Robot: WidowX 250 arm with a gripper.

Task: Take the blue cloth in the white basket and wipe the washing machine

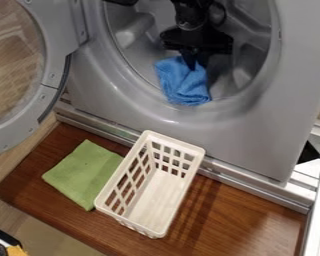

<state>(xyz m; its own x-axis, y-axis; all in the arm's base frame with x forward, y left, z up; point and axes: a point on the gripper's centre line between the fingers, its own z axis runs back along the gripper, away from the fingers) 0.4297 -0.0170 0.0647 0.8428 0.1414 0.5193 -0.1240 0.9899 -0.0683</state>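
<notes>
Gripper pointing down onto blue cloth inside washing machine.

no readable text, labels, numbers or signs

A reddish-brown wooden board with visible grain and a rounded left corner slants across the lower part of the frame. Light beige flooring, marked by a dark seam, lies at lower left. A silvery metal rail runs diagonally along the board's upper edge, meeting a pale, glossy bar at lower right. A black-and-white object with an orange part, unidentifiable, occupies the lower left corner. Soft light gives the board a faint sheen.
</notes>
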